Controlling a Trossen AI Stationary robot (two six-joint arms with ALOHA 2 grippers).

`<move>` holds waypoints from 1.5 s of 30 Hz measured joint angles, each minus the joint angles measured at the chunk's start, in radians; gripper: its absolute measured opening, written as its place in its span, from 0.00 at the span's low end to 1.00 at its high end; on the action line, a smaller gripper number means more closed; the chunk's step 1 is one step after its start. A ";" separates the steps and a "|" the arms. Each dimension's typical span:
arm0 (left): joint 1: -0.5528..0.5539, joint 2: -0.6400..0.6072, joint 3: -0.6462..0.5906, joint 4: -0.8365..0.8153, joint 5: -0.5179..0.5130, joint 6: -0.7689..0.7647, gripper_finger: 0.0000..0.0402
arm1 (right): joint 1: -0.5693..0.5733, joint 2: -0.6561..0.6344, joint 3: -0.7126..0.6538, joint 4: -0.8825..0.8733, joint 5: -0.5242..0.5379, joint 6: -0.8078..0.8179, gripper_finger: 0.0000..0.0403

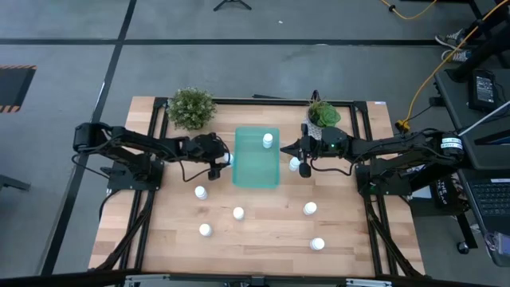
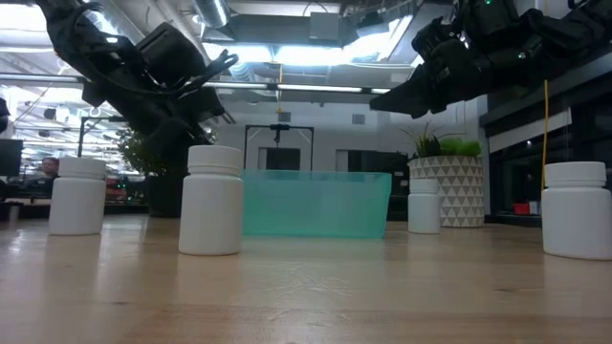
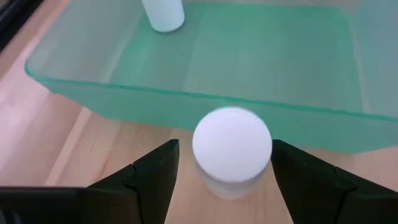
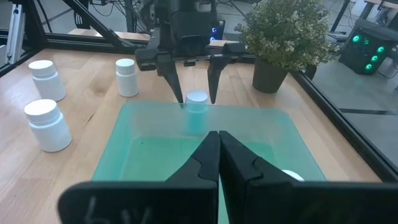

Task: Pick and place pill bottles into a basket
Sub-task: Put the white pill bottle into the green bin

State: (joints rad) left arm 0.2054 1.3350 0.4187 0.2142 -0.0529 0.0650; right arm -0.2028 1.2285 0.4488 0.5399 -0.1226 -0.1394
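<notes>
The teal basket (image 1: 256, 171) sits mid-table with one pill bottle (image 1: 267, 140) standing inside. Another pill bottle (image 3: 231, 149) stands on the table just outside the basket's left wall. My left gripper (image 3: 225, 163) is open, with one finger on either side of this bottle. My right gripper (image 4: 219, 146) is shut with nothing in it, and hangs over the basket's right edge. A third pill bottle (image 1: 295, 164) stands on the table just right of the basket. Several more (image 1: 238, 213) stand on the near half of the table.
Two potted plants stand at the far edge, one (image 1: 191, 107) at the left and one (image 1: 322, 116) behind my right gripper. Loose bottles (image 1: 201, 192), (image 1: 310, 209), (image 1: 317, 244) are scattered toward the near edge, with bare wood between them.
</notes>
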 joint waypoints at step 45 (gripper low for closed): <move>0.000 -0.311 0.000 -0.129 -0.059 0.052 0.40 | 0.000 0.000 0.000 -0.003 -0.001 -0.004 0.01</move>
State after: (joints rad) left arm 0.2050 1.0237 0.4183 0.0848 -0.1118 0.1175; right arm -0.2029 1.2285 0.4488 0.5373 -0.1238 -0.1432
